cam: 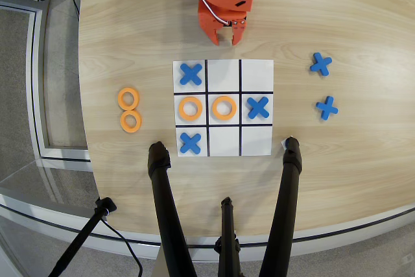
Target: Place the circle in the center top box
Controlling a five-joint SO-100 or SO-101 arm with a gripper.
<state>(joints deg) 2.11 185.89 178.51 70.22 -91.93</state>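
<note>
Two spare orange rings lie on the table left of the sheet, one ring (128, 98) touching the other ring (131, 121). Two more rings sit in the sheet's middle row, in the left cell (190, 108) and the centre cell (224, 107). The centre top box (224, 141), the middle cell of the row farthest from the tripod legs, is bare white. My orange gripper (226, 37) hangs at the far side of the table, beyond the sheet. It holds nothing and its fingertips stand a little apart.
Blue X pieces lie in three cells (190, 74), (258, 108), (190, 143). Two spare X pieces (320, 64), (327, 108) lie right of the sheet. Black tripod legs (163, 205), (285, 199) stand on the near table edge by the sheet.
</note>
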